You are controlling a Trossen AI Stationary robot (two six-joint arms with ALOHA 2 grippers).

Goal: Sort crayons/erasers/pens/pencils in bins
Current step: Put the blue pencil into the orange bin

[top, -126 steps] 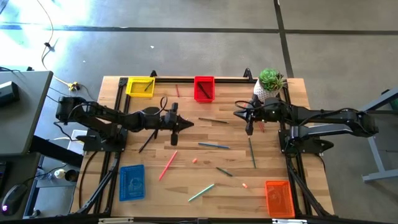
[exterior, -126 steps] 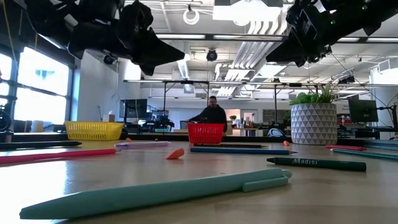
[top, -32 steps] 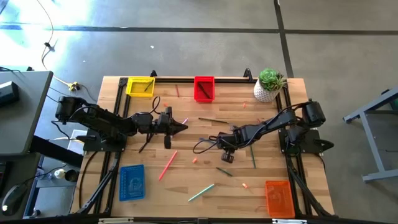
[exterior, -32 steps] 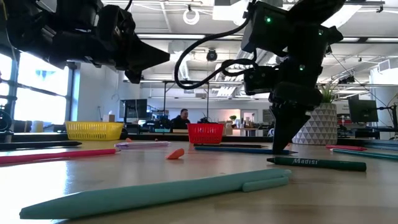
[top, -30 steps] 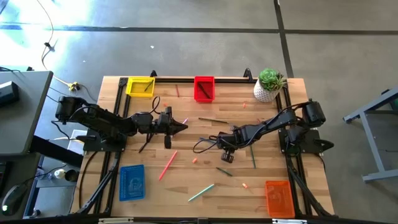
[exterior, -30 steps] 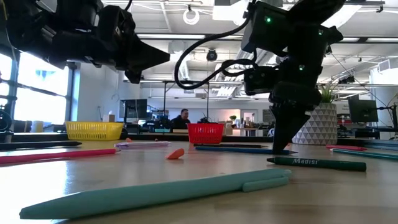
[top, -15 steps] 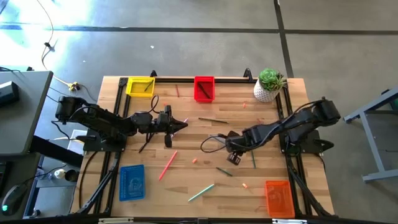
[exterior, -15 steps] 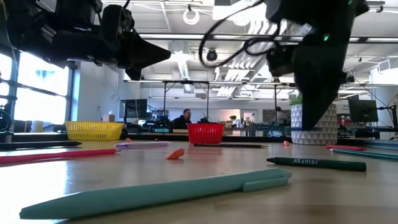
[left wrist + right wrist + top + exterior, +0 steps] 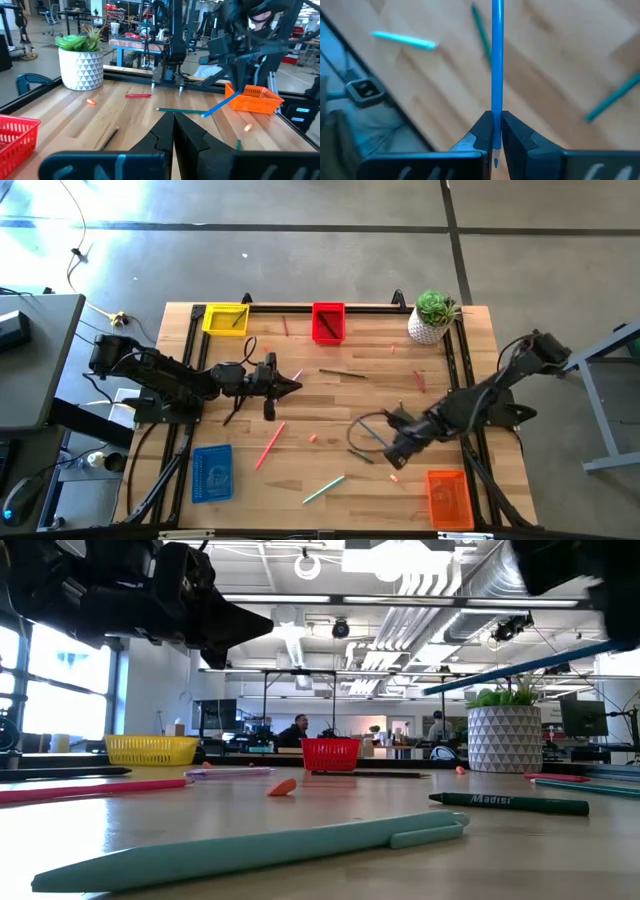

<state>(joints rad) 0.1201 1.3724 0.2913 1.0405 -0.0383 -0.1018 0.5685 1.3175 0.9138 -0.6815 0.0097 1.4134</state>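
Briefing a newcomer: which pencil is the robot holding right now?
Find the orange bin at the table's corner. Just beside it, the right hand hangs above the wood, clamped on a blue pencil; it is the only one lifted off the table.

Around the orange bin at the desk's near right corner, the route in from the middle is crowded: the right gripper, jaws pinched on a blue pencil, hangs just beside it, with a small orange eraser and a dark green pen lying on the wood close by. Farther from that bin, a teal pen and a pink pencil lie between it and the blue bin, while bare wood shows along the near edge between the two bins. Well apart from the orange bin, the left gripper hovers with jaws together over the desk's left-centre, and the plant pot stands at the far right corner.
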